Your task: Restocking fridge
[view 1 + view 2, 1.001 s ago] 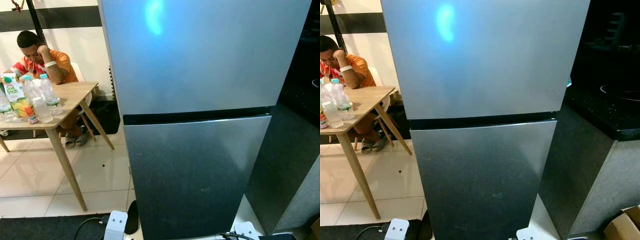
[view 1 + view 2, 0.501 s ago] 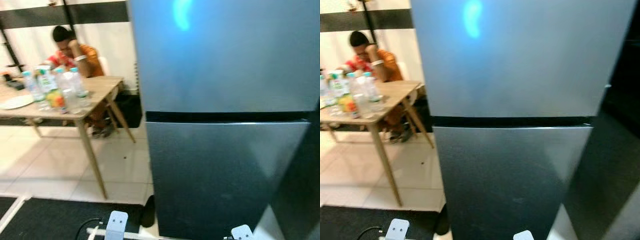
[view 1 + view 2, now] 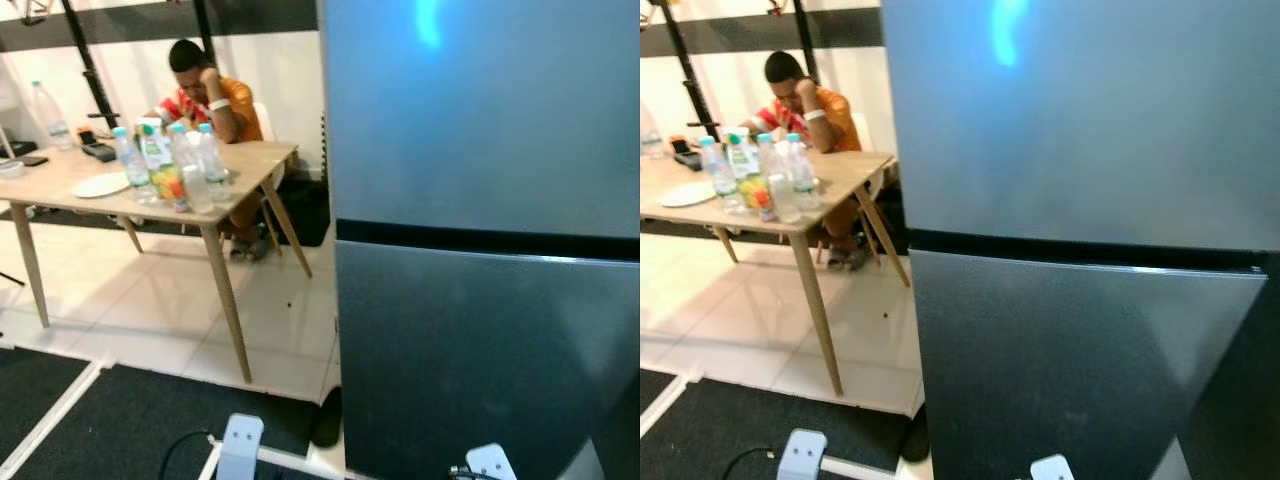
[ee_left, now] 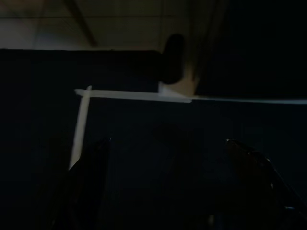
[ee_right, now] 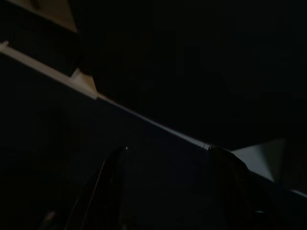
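Both arms hang idle. The left gripper (image 4: 163, 182) and right gripper (image 5: 165, 187) have their fingers spread apart and hold nothing. The fridge (image 3: 1080, 230) stands shut. Left of it, bottles (image 3: 195, 165) crowd the wooden table (image 3: 240, 165); a careless reach could topple them.

The fridge (image 3: 485, 230) stands on the right, both doors shut, upper above lower. To its left a table (image 3: 245, 165) stands on the floor (image 3: 150, 310), with bottles (image 3: 205, 165) and a carton (image 3: 158, 160) near its front edge and a plate (image 3: 98, 185) left of them. A person (image 3: 210, 95) sits behind it. A mat (image 3: 110, 420), seemingly, lies in front
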Tool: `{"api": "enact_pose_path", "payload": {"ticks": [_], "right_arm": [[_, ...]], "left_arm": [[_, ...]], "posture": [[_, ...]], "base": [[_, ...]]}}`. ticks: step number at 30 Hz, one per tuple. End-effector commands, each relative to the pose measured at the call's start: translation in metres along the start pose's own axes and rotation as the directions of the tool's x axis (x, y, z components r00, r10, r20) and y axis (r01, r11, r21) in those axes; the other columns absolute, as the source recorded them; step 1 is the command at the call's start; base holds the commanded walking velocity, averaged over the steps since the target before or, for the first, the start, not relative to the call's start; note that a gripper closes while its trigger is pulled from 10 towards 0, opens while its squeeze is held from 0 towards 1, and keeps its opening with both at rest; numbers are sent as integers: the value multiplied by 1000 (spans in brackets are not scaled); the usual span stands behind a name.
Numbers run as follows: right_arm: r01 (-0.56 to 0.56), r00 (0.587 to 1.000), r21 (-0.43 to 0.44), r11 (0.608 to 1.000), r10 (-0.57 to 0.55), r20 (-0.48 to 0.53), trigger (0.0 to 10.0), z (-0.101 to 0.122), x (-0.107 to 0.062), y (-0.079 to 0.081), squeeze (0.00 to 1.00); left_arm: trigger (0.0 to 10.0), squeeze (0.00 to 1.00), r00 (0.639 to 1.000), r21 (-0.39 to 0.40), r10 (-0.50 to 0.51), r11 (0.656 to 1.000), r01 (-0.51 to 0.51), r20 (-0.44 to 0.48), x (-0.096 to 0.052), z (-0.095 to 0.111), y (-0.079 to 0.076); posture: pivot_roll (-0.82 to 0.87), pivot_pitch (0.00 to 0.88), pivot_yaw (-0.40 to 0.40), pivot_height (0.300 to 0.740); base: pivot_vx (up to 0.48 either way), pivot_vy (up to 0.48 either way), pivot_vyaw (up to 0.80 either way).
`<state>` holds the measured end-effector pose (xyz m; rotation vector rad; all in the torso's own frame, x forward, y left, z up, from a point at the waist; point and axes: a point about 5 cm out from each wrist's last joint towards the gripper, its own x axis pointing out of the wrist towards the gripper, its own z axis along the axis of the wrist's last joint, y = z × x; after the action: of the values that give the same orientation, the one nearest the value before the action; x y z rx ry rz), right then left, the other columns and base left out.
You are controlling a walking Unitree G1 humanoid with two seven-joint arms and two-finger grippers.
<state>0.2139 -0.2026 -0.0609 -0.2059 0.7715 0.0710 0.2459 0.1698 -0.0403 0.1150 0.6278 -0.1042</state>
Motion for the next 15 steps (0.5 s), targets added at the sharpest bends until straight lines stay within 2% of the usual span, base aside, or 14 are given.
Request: {"api": "enact_pose_path", "payload": {"ticks": [1,10,15], "right_arm": [[3,1000,7,1000,-3,4,10000,-1,-1,-2,0],[7,1000,14,1000,-7,7,10000,-1,-1,-2,0],[9,1000,17,1000,-9,8,10000,-1,-1,-2,0]], "left_arm": [[10000,0,1000,25,4,1000,-4,1,0,1,2],[10000,0,1000,30,-19,999,19,5,0,2,3],[10000,0,1000,48,5,999,-6,15,0,4,6]], "posture": [[-53,38,43,740],[-50,37,49,740],[-49,40,49,740]], "base": [[0,0,800],[0,0,800],[0,0,800]]}}
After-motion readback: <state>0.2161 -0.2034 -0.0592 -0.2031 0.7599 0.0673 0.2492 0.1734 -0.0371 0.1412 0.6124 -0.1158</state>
